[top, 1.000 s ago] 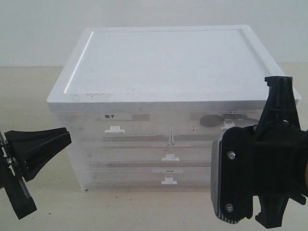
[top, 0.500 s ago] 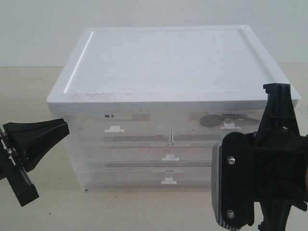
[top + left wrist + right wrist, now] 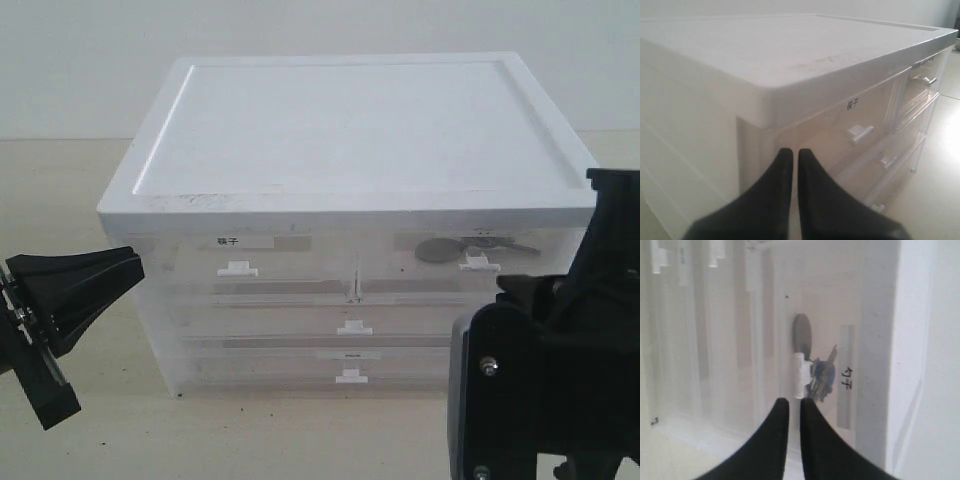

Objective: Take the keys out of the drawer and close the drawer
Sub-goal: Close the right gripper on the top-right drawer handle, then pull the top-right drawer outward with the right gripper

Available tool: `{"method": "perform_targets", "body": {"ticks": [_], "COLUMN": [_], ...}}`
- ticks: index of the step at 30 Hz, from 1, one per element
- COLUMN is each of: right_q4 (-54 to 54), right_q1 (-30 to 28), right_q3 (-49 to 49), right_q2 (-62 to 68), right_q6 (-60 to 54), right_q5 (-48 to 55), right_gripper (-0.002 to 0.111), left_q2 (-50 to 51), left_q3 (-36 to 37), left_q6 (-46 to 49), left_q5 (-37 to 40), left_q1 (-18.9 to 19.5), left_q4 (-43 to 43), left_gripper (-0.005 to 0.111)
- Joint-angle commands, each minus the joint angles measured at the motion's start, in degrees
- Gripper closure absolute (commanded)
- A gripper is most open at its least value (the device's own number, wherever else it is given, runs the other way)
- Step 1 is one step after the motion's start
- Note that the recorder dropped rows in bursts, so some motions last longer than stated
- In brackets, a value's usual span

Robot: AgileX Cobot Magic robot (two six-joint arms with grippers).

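The keys (image 3: 492, 242) lie inside the drawer (image 3: 420, 268), the upper right half-width one of a translucent cabinet, and show through its front with a round fob (image 3: 436, 249). The drawer sits pushed in, with its white tab handle (image 3: 479, 263) free. In the right wrist view the keys (image 3: 822, 375) lie just behind the handle (image 3: 798, 375). My right gripper (image 3: 792, 401) hovers a short way in front of that handle, jaws nearly together, holding nothing. My left gripper (image 3: 791, 151) is shut and empty beside the cabinet's left front corner.
The cabinet has a white lid (image 3: 350, 125) and stands on a pale table (image 3: 60, 180). A twin drawer (image 3: 265, 265) with a black-lettered label sits at upper left, with full-width drawers (image 3: 350, 345) beneath. The right arm's black body (image 3: 545, 385) fills the lower right of the exterior view.
The right arm has dropped lower and shifted right in the exterior view, uncovering the drawer's handle and keys. The left gripper has barely moved.
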Motion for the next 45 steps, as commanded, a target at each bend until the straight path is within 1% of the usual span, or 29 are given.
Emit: {"method": "perform_targets", "body": {"ticks": [1,2,3,7,12,14,17,20,23,30,34,36,37,38,41,42,43,45], "right_q4": [-2.62,-3.79,-4.85,-6.18,-6.49,-6.9,-8.52,-8.81,-11.42,-12.67,-13.55,-14.92,-14.9,-14.9,-14.41,-13.55,-12.71,-10.01], "right_q1": [0.13,0.13,0.13,0.13,-0.1,-1.57,-6.15,-10.74,-11.99,-11.99,-11.99,-11.99,-11.99,-11.89,-11.89,-11.21,-9.23,-3.35], "right_q3": [0.19,0.19,0.19,0.19,0.45,0.45,0.45,0.45,0.45,0.45,0.45,0.45,0.45,0.45,0.45,0.45,0.45,0.45], "right_q2": [-0.28,-0.17,-0.14,0.79,3.93,5.56,7.48,7.76,7.76,8.85,12.7,14.89,15.55,15.53,15.53,15.53,15.53,15.53], "right_q6": [1.59,1.59,1.71,1.93,1.93,1.93,4.43,5.17,5.41,6.65,7.39,9.89,9.87,9.87,9.88,9.88,9.6,9.51], "right_q5": [-2.22,-2.45,-1.93,-0.9,-2.81,-2.82,-3.27,-7.56,-10.1,-9.85,-8.35,-6.46,-6.34,-6.21,-5.02,-4.24,-3.21,-0.61], "right_gripper": [0.08,0.075,0.074,0.084,0.084,0.084,0.084,0.084,0.084,0.084,0.084,0.09,0.101,0.109,0.108,0.108,0.108,0.108], "left_q2": [0.42,0.42,0.42,0.42,0.42,0.42,0.42,0.42,0.42,0.42,0.42,0.42,0.42,0.42,0.42,0.42,0.42,0.42], "left_q3": [-0.27,-0.27,-0.27,-0.27,-0.27,-0.27,-0.27,-0.27,-0.27,-0.27,-0.27,-0.27,-0.27,-0.27,-0.27,-0.27,-0.27,-0.27], "left_q6": [0.18,0.18,0.18,0.18,0.18,0.18,0.18,0.18,0.18,0.07,-0.07,-0.07,-0.07,-0.07,-0.07,-0.07,-0.07,-0.07], "left_q5": [-0.56,-0.56,-0.56,-0.56,-0.56,-0.56,-0.56,-0.56,-0.56,-0.56,-0.56,-0.56,-0.56,-0.56,-0.56,-0.56,-0.56,-0.56], "left_q1": [-0.4,-0.4,-0.4,-0.4,-0.4,-0.4,-0.4,-0.4,-0.4,-0.4,-0.4,-0.4,-0.4,-0.4,-0.4,-0.4,-0.4,-0.4], "left_q4": [0.35,0.35,0.35,0.47,0.47,0.84,0.84,0.84,0.58,0.73,0.74,0.74,0.74,0.74,0.74,0.74,0.74,0.62], "left_gripper": [0.102,0.102,0.102,0.102,0.102,0.102,0.102,0.102,0.102,0.102,0.102,0.102,0.102,0.102,0.102,0.102,0.102,0.102]}}
